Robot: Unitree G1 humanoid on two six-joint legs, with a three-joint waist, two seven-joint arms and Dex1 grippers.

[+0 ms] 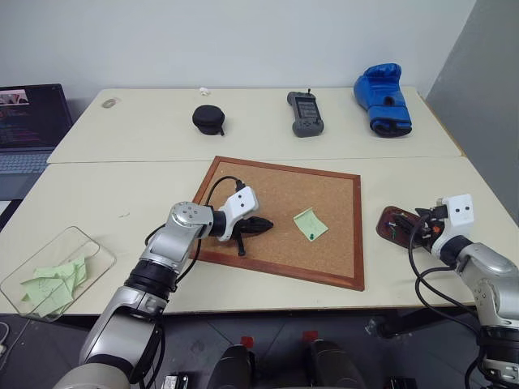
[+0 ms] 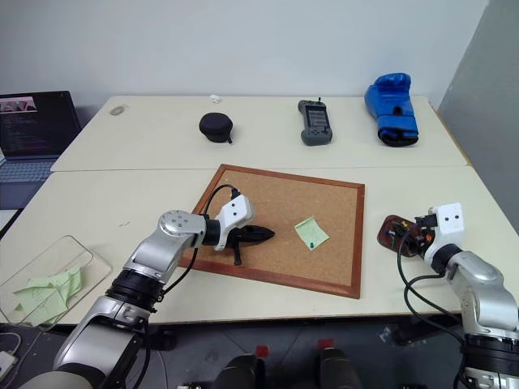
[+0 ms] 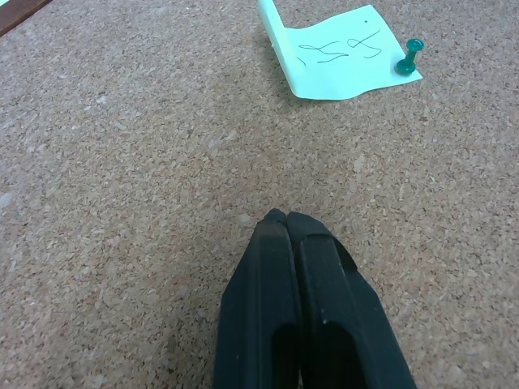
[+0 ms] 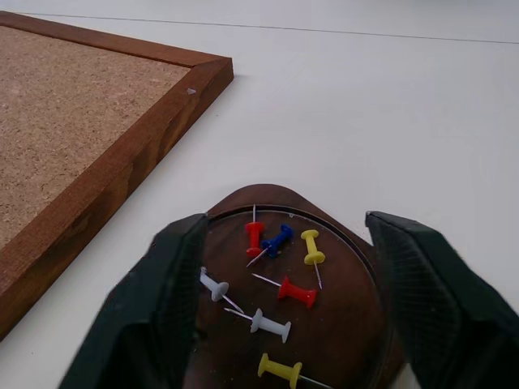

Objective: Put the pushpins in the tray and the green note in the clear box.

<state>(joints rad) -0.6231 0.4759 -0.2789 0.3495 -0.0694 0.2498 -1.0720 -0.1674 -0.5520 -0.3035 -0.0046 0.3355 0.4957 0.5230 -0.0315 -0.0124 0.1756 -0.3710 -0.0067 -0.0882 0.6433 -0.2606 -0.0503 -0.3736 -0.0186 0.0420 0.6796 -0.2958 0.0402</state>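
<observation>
Right wrist view has the right end effector (image 4: 284,300) spread wide over the tray (image 4: 340,332) near the desk's right edge, pins (image 4: 297,292) lying inside. Left end effector (image 3: 288,223) is pinched shut on the corkboard (image 1: 324,190), near the teal-pinned note (image 3: 340,57); box (image 1: 89,255) sits at the front-left corner.

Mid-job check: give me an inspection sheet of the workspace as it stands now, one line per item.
Surface: two beige tables, pushed together.
Job's things: green note lies on the corkboard, teal pin through its corner; tray holds several pins, two of them red; clear box holds other green notes.
Clutter: black case, handheld device, blue boxing glove.
Grippers: left tool shut, above the corkboard; right tool open, its fingers either side of the tray.
Cables: black cable loops at both wrists.
Surroundings: laptop at far left, white wall behind.
</observation>
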